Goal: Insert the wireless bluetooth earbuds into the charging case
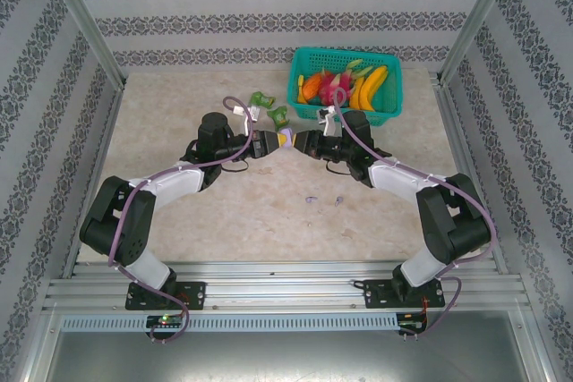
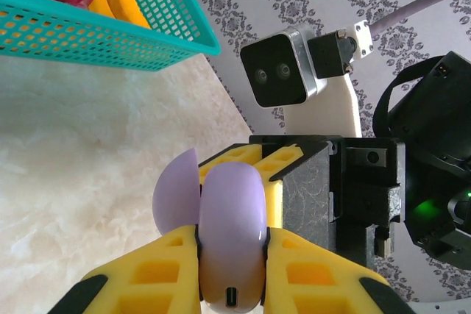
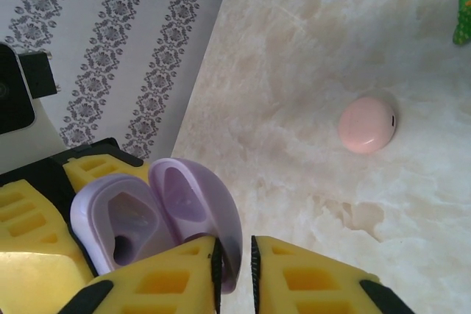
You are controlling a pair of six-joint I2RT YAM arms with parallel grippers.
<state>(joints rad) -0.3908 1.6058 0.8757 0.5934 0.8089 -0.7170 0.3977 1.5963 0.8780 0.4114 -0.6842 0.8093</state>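
Where the right wrist looks, purple case [image 3: 132, 218] gapes open.

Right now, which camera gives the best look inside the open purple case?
The right wrist view: the purple case lies open toward it, hollows visible. The left wrist view shows its outer shell and lid edge; the top view, just a purple speck.

Overhead plus wrist close-ups sharing case [image 2: 229, 233]
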